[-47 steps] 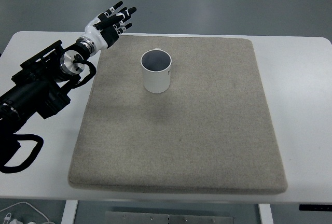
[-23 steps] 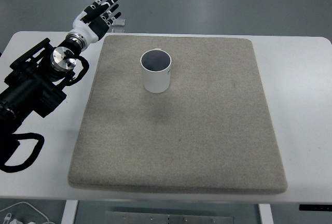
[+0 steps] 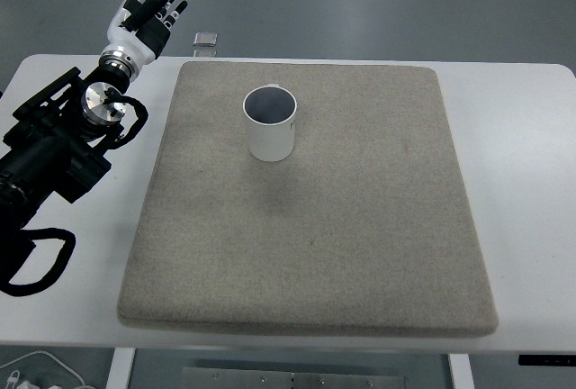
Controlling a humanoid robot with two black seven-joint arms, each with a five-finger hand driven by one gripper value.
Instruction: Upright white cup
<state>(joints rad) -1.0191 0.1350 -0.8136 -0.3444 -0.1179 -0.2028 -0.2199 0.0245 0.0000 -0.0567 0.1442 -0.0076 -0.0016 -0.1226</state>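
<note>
White cup (image 3: 271, 124) stands upright, mouth up, on the grey mat (image 3: 360, 227), far-left of centre. Your left hand (image 3: 144, 18) hovers off the mat's far-left corner, fingers spread, holding nothing. Main risk: swinging that arm across and tipping the cup.

No readable text anywhere. White cup (image 3: 271, 124) has a tiny dark mark near its rim, too small to read. Small flat item (image 3: 206, 40) at the table's (image 3: 522, 137) far edge: no legible print.
</note>
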